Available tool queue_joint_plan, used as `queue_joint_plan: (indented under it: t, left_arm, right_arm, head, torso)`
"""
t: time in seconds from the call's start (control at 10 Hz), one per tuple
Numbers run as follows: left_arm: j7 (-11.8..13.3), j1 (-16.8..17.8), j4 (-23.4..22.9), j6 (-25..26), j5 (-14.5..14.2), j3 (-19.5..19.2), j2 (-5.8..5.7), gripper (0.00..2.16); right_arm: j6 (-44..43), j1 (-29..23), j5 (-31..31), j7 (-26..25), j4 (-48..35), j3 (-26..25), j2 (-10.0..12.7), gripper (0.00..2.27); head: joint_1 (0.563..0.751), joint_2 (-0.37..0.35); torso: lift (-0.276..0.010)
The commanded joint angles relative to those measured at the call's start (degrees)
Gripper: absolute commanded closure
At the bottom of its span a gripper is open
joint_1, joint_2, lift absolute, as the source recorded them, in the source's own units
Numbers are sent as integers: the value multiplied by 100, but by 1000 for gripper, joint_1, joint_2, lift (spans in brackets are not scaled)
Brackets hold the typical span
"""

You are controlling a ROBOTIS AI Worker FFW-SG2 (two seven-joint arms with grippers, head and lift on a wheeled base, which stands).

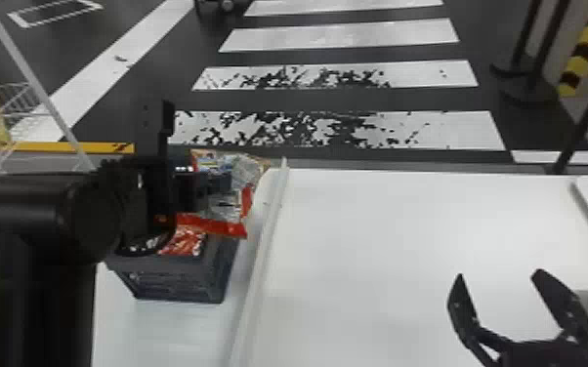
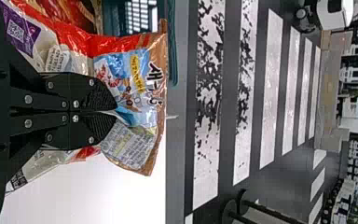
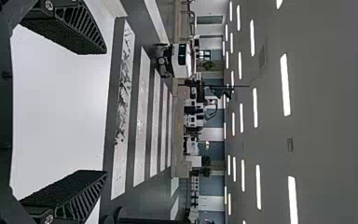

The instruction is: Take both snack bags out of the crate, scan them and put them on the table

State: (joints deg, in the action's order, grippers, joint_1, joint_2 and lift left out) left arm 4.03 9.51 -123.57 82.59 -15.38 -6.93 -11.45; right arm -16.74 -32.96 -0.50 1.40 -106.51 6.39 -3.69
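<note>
A snack bag [image 2: 140, 70] hangs in the clamp of the left gripper [image 2: 116, 112], its jaws drawn together on the crinkled film, with loose packaging spreading out to both sides and past their tips. Below the jaws sits the crate [image 1: 180, 280], where a second bag [image 1: 185, 241], red and shiny, lies under the wrist. Whether the two bags touch cannot be told.

The grip is the likely weak point: the tips pinch a fold of slick film, and a quick swing could let the bag twist or slip out from between them. Its red edge hangs low beside the crate and could snag on the rim, or drag the second bag if the two meet. To the robot's right of the jaws, the raised edge [image 1: 263, 234] of the table [image 1: 381, 244] could catch the drooping packaging if the carry runs low. Creases around the pinch may also bend or cover a printed code, spoiling a scan.

Well apart on the robot's right, the right gripper [image 1: 499, 276] stands over the table, jaws wide with nothing between them. A handover there could fail if the limp bag folds away from the closing fingers.
</note>
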Motion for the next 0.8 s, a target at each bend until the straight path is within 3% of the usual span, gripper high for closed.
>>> queue_joint_plan:
  t: [0.0, 0.3, 0.4, 0.5, 0.7]
  left_arm:
    - [-87, 7, -1, -1, 44, 368, 310, 2142]
    - [-491, -37, -1, -36, 167, 1053, 846, 2142]
    - [-667, -142, 17, -159, 194, 1273, 943, 2142]
    - [-860, -301, 69, -511, 185, 1493, 969, 2142]
    - [-1273, -722, 342, -1829, 79, 1897, 987, 2142]
  right_arm:
    - [0, -9, -2, 1, -10, -15, 0, 73]
    - [0, 26, -11, -8, -1, -15, 0, 73]
    - [0, 44, -2, -8, 17, -15, 0, 73]
    - [0, 79, -2, -8, 34, -23, -9, 73]
    - [0, 123, 15, -8, 78, -15, -9, 73]
  head:
    - [695, 134]
    - [695, 44]
    - [695, 11]
    - [695, -16]
    - [695, -59]
  torso:
    - [-92]
    - [-92]
    - [-92]
    - [-92]
    - [-92]
